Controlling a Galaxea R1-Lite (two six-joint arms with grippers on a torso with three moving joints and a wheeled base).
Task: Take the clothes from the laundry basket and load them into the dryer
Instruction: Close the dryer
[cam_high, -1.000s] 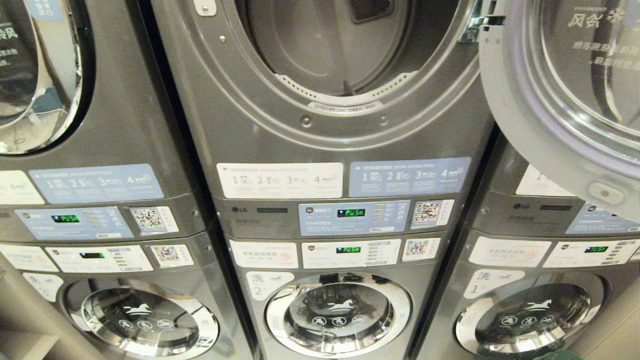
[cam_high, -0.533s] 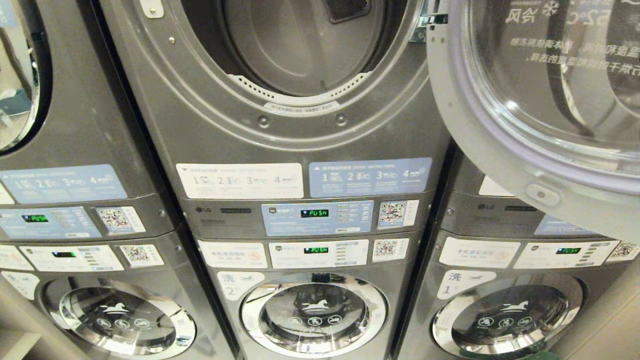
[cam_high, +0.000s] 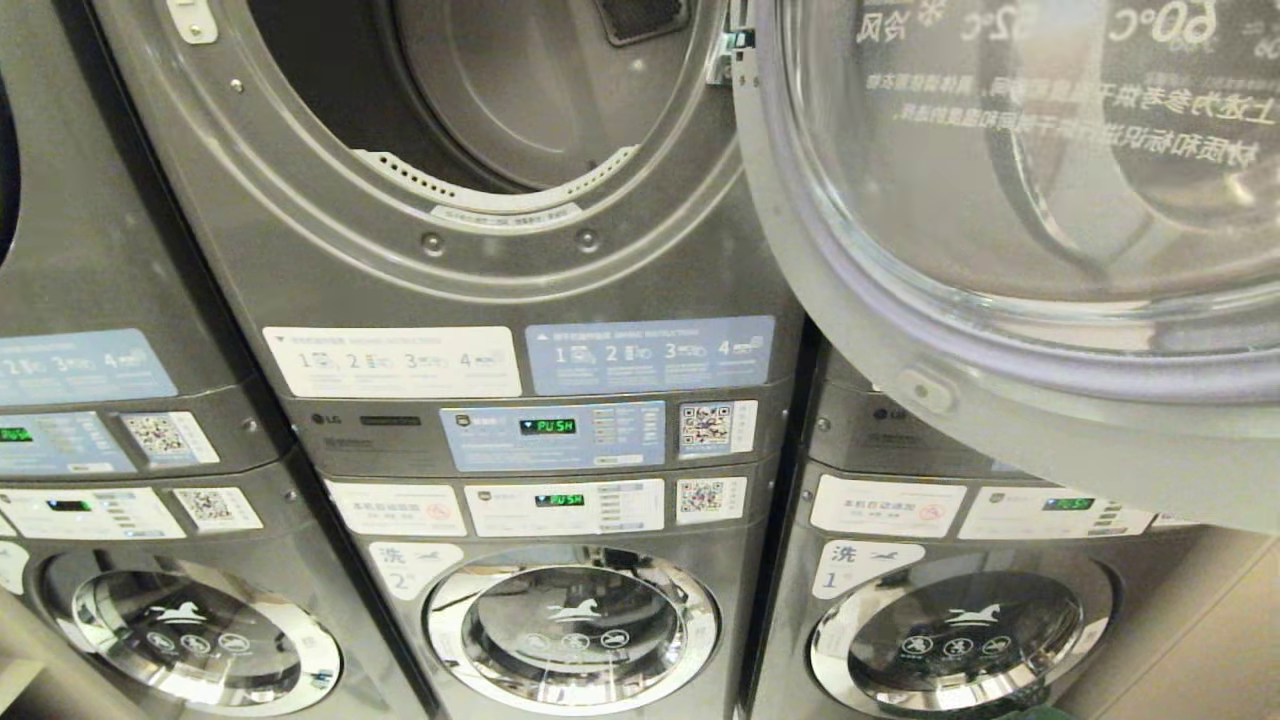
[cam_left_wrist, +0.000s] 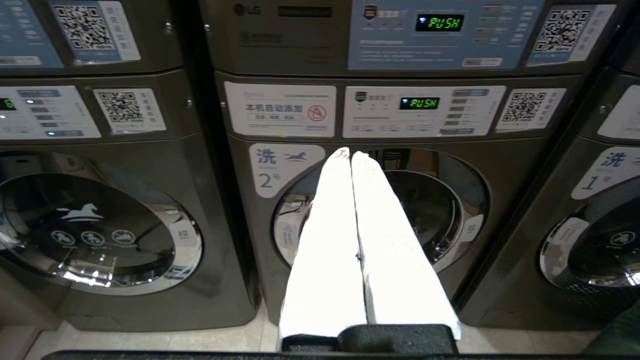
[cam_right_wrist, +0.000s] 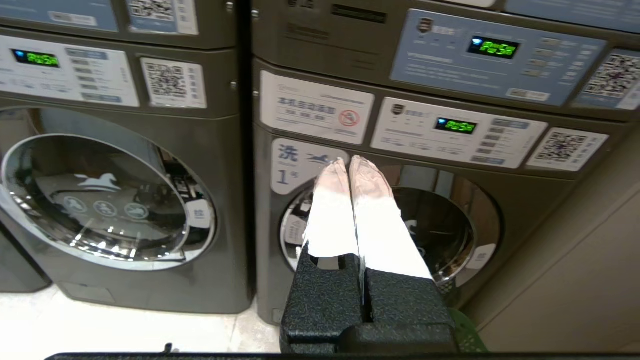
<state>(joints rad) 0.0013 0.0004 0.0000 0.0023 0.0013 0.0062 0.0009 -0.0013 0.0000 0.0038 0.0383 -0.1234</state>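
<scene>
Setting: three grey laundry towers stand side by side, each with a dryer on top and a smaller-doored washer below.
Dryer: the dryer (cam_high: 480, 270) of the middle tower, numbered 2, fills the upper centre of the head view. Its round mouth is open and the bare metal drum (cam_high: 540, 90) shows inside, with no fabric visible in it.
Dryer door: the large glass door (cam_high: 1010, 250) hangs swung out to the right, covering the upper part of the tower numbered 1. White text and temperature figures on the glass read mirrored.
Control panels: green displays reading PUSH (cam_high: 554, 426) glow on the panels under the drum opening.
Washers: the chrome-ringed doors with a white horse logo (cam_high: 572, 630) are all closed.
Left gripper: the left gripper (cam_left_wrist: 347, 152) points at the washer numbered 2 (cam_left_wrist: 380, 220); its two white fingers (cam_left_wrist: 330, 240) are pressed together and hold nothing.
Right gripper: the right gripper (cam_right_wrist: 346, 161) points at the washer numbered 1 (cam_right_wrist: 390, 230); its fingers (cam_right_wrist: 332, 220) are likewise closed tight and empty.
Laundry basket: only a sliver of dark green (cam_right_wrist: 462, 332) shows on the floor beside the right gripper's base, in front of tower 1.
Clothes: cannot tell where they are; no yellow-orange fabric shows in any view.
</scene>
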